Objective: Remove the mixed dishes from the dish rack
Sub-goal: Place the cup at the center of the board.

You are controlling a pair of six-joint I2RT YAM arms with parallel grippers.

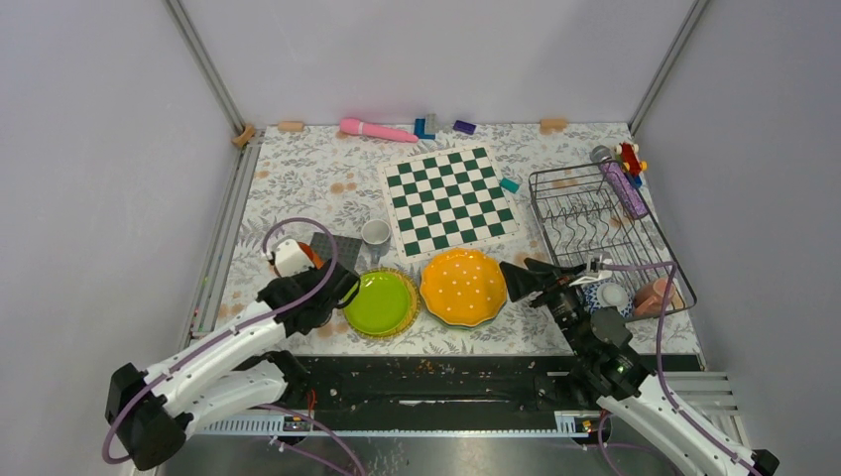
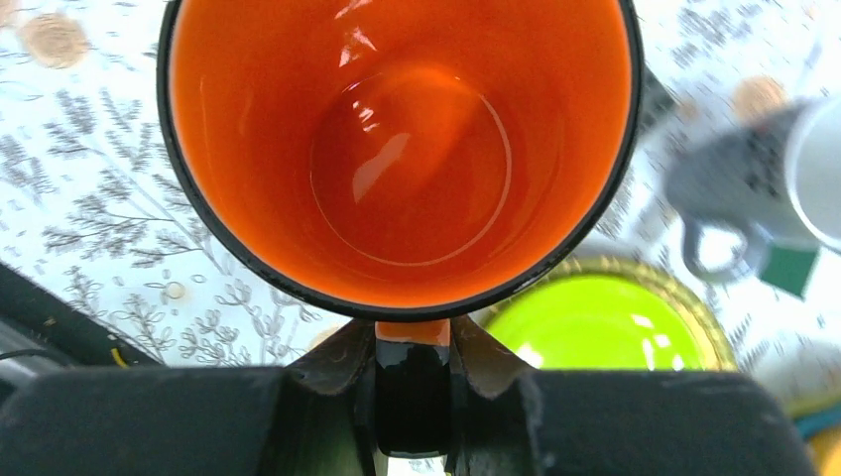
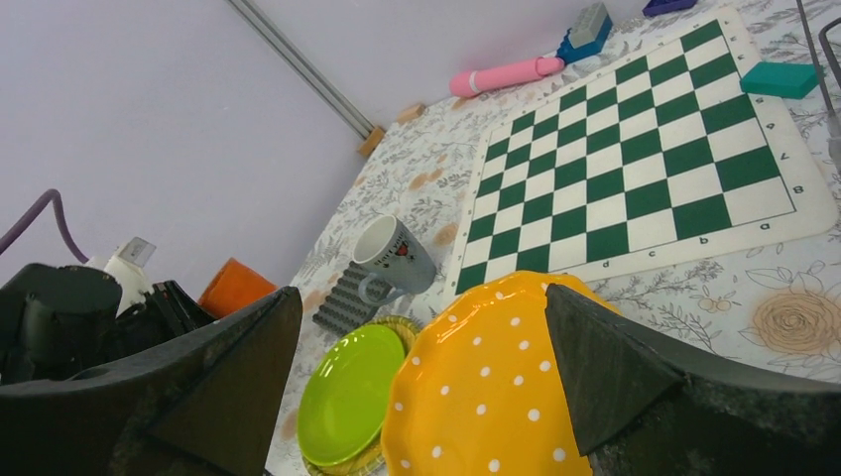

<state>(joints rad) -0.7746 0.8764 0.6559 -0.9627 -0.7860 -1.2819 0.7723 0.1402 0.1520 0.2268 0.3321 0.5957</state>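
My left gripper (image 2: 414,342) is shut on the black rim and handle of an orange cup (image 2: 402,149), held low over the table left of the lime-green plate (image 1: 380,302); I cannot tell if the cup touches the table. My left gripper also shows in the top view (image 1: 315,270). The orange white-dotted scalloped plate (image 1: 463,286) lies flat beside the lime plate. My right gripper (image 1: 528,278) is open and empty, between that plate and the dish rack (image 1: 555,213). In the right wrist view my right gripper (image 3: 421,367) points across the dotted plate (image 3: 496,387). A patterned bowl (image 1: 607,296) and a pink cup (image 1: 655,295) sit in the rack's near end.
A grey-white mug (image 1: 375,234) lies by the grey studded baseplate (image 1: 335,248). The green-and-white chessboard (image 1: 451,198) is mid-table. A purple tube (image 1: 625,188) and red toy (image 1: 630,156) sit at the rack's far end. A pink tube (image 1: 375,129) and small blocks lie along the back.
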